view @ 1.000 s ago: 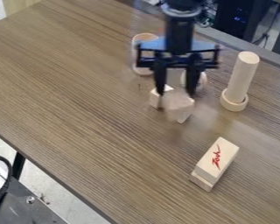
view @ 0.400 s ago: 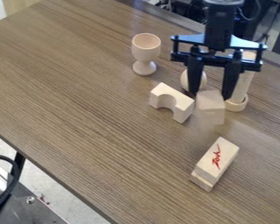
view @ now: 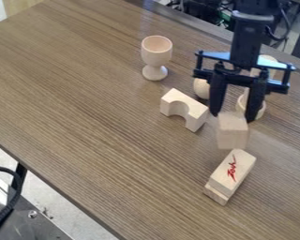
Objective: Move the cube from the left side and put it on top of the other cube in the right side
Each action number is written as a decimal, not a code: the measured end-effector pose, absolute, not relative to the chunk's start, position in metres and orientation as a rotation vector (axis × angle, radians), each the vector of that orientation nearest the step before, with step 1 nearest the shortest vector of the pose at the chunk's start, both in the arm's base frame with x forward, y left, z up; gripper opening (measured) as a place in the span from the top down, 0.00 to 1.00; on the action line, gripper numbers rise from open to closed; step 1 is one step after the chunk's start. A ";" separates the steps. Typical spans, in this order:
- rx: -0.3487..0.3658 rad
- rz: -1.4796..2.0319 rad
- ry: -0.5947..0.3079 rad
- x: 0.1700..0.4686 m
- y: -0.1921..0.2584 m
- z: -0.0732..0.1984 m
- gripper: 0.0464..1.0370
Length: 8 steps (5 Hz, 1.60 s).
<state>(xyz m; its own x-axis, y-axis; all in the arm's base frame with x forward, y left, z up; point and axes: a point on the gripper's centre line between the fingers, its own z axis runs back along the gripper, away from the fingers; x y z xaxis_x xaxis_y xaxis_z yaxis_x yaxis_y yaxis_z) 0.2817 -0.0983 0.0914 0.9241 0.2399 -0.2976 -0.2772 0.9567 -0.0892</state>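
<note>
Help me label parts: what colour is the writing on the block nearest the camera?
The writing is red, seen best in the camera view.

Likely a robotics lab: a black robot arm (view: pixel 247 40) stands over a wood-grain desk (view: pixel 84 103), with loose wiring (view: pixel 225 18) behind the hand (view: pixel 234 116) and, well apart from it, a bolted metal plate (view: pixel 27 228) and thick cable (view: pixel 13 191).
</note>
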 end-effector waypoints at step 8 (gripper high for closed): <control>-0.137 0.261 0.322 0.276 -0.116 0.069 0.45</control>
